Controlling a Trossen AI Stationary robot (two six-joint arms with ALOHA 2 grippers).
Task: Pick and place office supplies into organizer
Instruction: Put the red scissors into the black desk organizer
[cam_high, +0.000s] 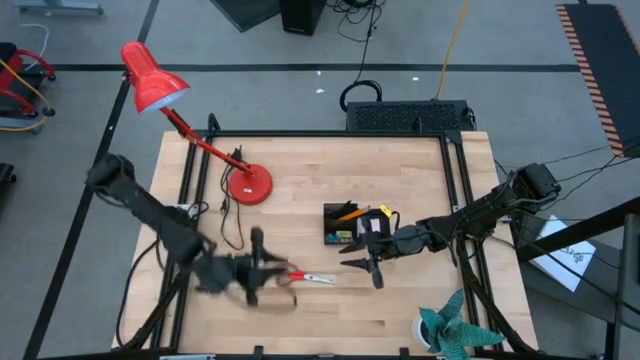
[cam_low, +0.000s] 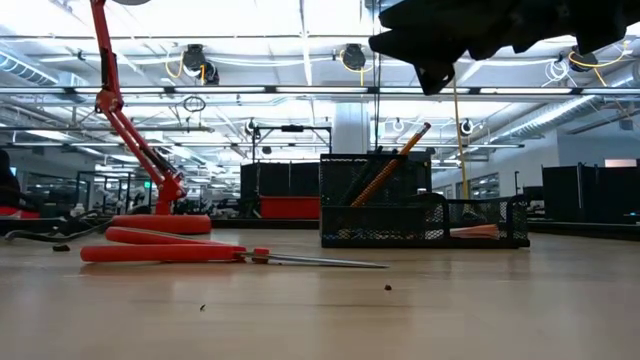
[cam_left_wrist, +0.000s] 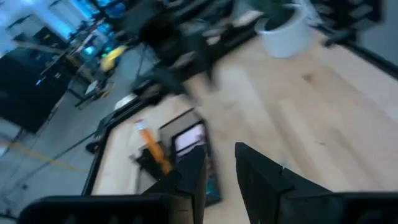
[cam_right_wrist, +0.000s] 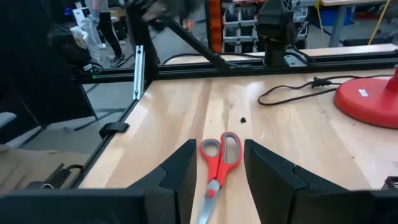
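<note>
High view: red-handled scissors (cam_high: 312, 278) lie flat on the tabletop (cam_high: 300, 180), at 8 o'clock from the organizer (cam_high: 352, 226); left gripper (cam_high: 258, 267) raised high above the table.
Right wrist view: right gripper (cam_right_wrist: 217, 180) parted, empty — scissors between its fingers.
Left wrist view: left gripper narrowly parted, empty.

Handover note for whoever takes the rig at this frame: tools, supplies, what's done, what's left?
Left tool: empty, fingers slightly apart, raised high above the table.
Right tool: open, empty, raised in front of the organizer, facing the scissors.
Scissors: flat on the table, not yet picked.
Organizer: orange pencil already leaning in the tall compartment.
Left to do: lift the scissors and place them in the organizer.
</note>
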